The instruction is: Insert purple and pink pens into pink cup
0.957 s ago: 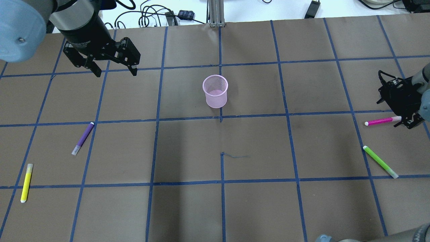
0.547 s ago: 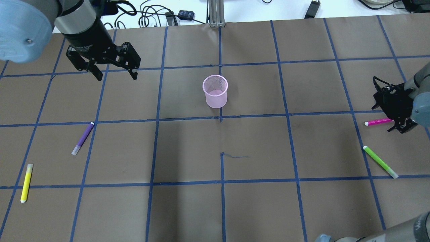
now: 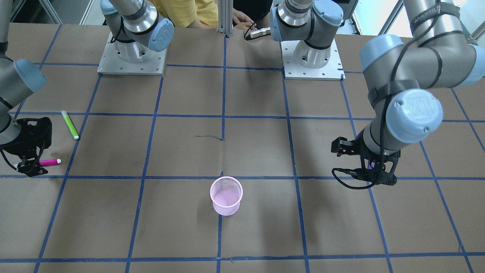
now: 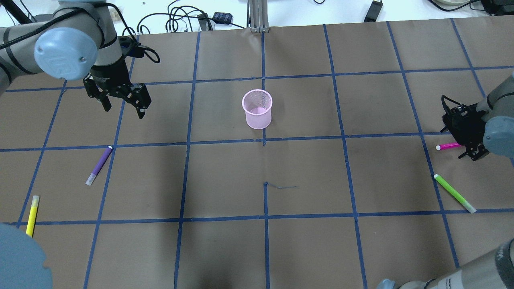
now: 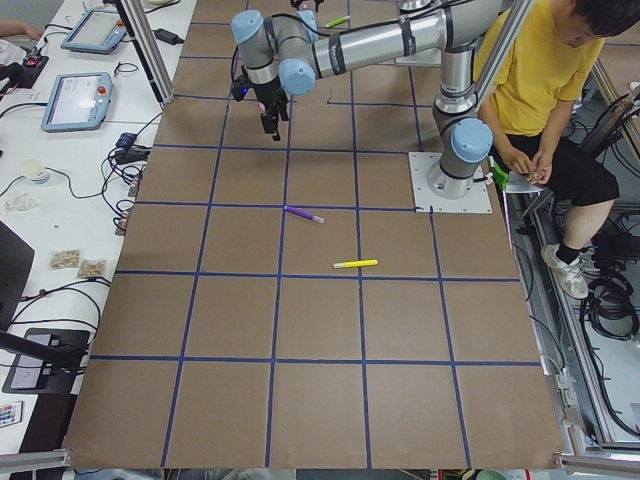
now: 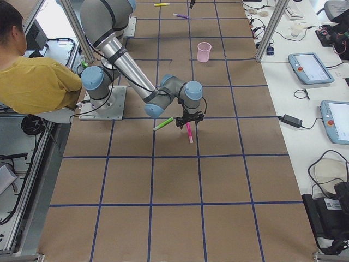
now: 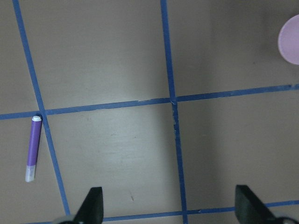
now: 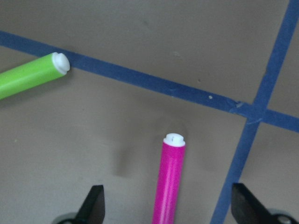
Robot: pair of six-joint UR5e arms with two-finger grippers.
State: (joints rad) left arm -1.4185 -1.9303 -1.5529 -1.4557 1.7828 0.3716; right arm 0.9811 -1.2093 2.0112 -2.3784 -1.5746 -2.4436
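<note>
Furthest left, flat on the brown table (image 4: 305,176), a yellow pen (image 4: 32,214), near end hidden behind an arm joint (image 4: 20,261). Just right of that and a little farther from the robot, the purple pen (image 4: 99,165), lying free at a slant, white-tipped end just beside a crossing of blue tape lines (image 4: 225,141). Well beyond it, the left gripper (image 4: 124,112), pointed down over bare table, jaws spread wide with nothing between them. In the left wrist view, purple pen off to one side, well apart from either finger.

At centre, standing upright on the table, the pink cup (image 4: 259,118), mesh-walled, well apart from both grippers and from every pen.

Far right, the pink pen (image 4: 446,147), flat on the table, white cap toward the centre, other end running in under the right gripper (image 8: 169,201). Jaws there parted wide, one finger on each side of the pen's body, neither touching it in the right wrist view. Seemingly low over the table, though height hard to judge. Nearer the robot, a green pen (image 4: 454,193), slanted, apart from gripper and pink pen, capped end just beside a tape line.
</note>
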